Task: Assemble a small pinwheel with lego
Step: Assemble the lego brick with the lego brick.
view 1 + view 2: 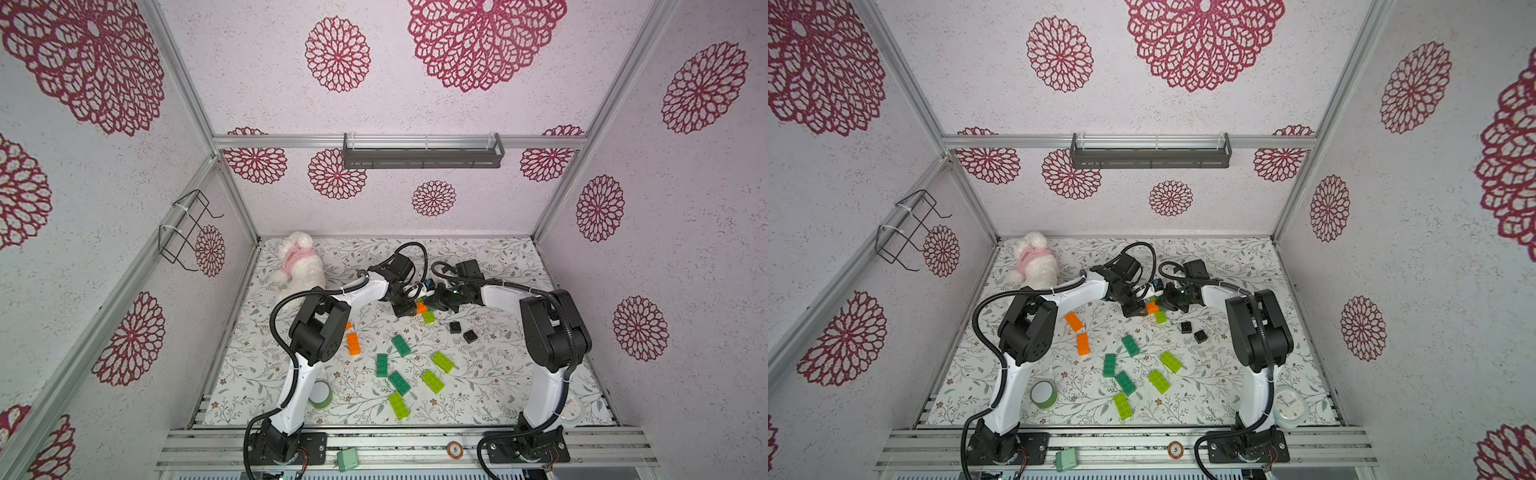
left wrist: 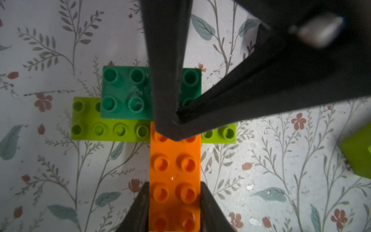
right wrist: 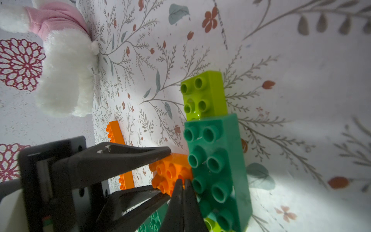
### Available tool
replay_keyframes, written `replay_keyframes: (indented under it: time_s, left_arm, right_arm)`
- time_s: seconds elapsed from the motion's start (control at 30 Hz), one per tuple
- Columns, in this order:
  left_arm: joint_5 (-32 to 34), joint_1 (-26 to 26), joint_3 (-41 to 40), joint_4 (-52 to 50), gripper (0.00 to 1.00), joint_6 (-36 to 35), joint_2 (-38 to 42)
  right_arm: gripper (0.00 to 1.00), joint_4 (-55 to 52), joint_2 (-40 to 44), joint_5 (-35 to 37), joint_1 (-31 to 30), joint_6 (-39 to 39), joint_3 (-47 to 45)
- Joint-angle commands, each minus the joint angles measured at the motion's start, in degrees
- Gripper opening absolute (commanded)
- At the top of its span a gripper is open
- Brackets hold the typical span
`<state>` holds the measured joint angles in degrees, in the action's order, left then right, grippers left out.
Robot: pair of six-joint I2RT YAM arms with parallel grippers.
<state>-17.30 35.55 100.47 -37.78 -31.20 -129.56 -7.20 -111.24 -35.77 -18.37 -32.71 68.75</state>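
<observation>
Left gripper point(image 2: 174, 185): clamped on orange brick point(image 2: 174, 164)
Right gripper point(image 3: 183, 181): tips together, on orange brick's far end
Risk: off-centre push tilts brick, dislodging lime brick point(image 2: 112, 130) beneath

The stack point(image 1: 422, 307) stands studs up: a dark green brick point(image 2: 124, 92) lies along a lime green layer point(image 2: 112, 130), and an orange brick point(image 2: 174, 170) juts out square, one end on the lime. One lime brick point(image 1: 428, 317) lies just beside the stack, two black squares point(image 1: 455, 327) point(image 1: 470, 336) near it. Farther from the stack, toward the robot's base, lie two orange oblongs point(image 1: 1073, 321) point(image 1: 1083, 344), three dark green oblongs point(image 1: 400, 345) point(image 1: 381, 365) point(image 1: 399, 382) and three lime oblongs point(image 1: 442, 361) point(image 1: 432, 381) point(image 1: 398, 405), all flat.
</observation>
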Motion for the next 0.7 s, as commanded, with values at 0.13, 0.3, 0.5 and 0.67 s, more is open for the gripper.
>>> replay_keyframes:
  time_s: [0.13, 0.3, 0.5, 0.67]
  left_arm:
    - [0.4, 0.6, 1.1, -0.2, 0.36, 0.1, -2.0]
    - [0.9, 0.6, 1.0, 0.7, 0.39, 1.1, -2.1]
    - [0.9, 0.6, 1.1, 1.3, 0.40, 2.4, -2.0]
    - [0.7, 0.6, 1.1, 1.3, 0.40, 2.2, -1.1]
  right_arm:
    - [0.00, -5.3, 0.1, 11.7, -1.8, 1.7, -4.5]
    - [0.00, -3.8, 1.4, 14.1, -2.9, 2.0, -7.4]
    - [0.00, -0.3, 2.6, 12.5, -3.0, 1.1, -9.7]
    - [0.00, 2.4, 3.1, 6.9, -3.0, 0.3, -8.3]
